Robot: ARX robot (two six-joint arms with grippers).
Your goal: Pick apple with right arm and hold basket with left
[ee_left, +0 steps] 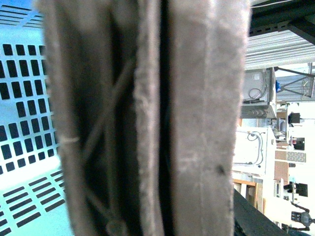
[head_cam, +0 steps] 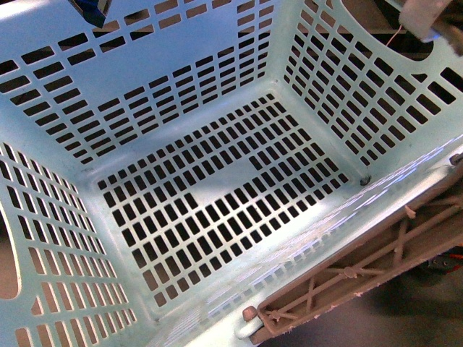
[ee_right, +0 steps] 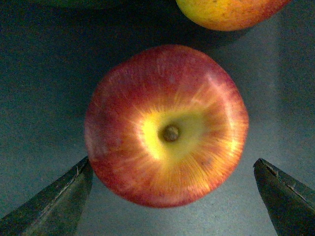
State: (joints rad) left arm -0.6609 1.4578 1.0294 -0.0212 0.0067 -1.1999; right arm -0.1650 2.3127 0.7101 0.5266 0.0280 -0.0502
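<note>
The turquoise basket (head_cam: 221, 181) fills the front view, seen from above, with nothing inside; its brown swing handle (head_cam: 362, 267) lies along the near right rim. In the left wrist view that handle (ee_left: 197, 123) is pressed up against the camera and blurred, with the slotted basket wall (ee_left: 24, 98) beside it; my left gripper is shut on the basket, its fingers hidden. The red apple (ee_right: 167, 125), yellow around its stem pit, rests on a dark surface. My right gripper (ee_right: 171, 161) is open, a dark fingertip (ee_right: 64, 196) on each side of the apple, not touching it.
An orange-red mango (ee_right: 229, 12) lies just beyond the apple, a narrow gap between them. The dark tabletop (ee_right: 44, 73) shows around the fruit. Past the handle, the left wrist view shows room shelving and equipment (ee_left: 261, 93).
</note>
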